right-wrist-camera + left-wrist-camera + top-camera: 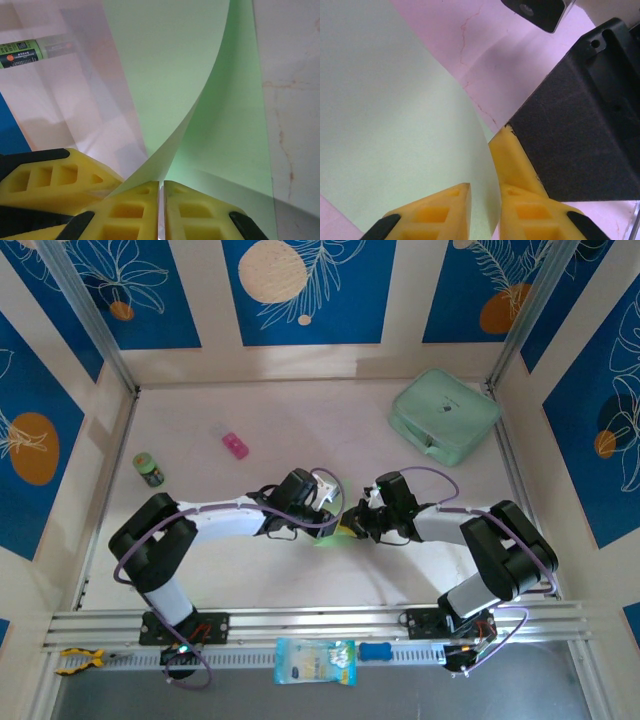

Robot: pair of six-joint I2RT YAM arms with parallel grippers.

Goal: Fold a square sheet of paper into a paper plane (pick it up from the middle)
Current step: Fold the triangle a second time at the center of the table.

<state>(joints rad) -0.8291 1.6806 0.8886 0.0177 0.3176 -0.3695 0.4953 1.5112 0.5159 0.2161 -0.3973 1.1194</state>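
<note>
One sheet of paper (170,65), pale green, sits in the middle of the worktop (300,440), right between the two arms. It is bent up in a soft curve. I see no sharp fold in it yet.

The right tool (161,192) is at the paper, with its yellow tips close together but not shut. The left tool (485,192) has the paper running between its tips, which stand a little apart. I cannot tell if it grips the paper or not.

I think the picking up is done. Nearly all the folding is left: no point, no wings, no plane.
</note>
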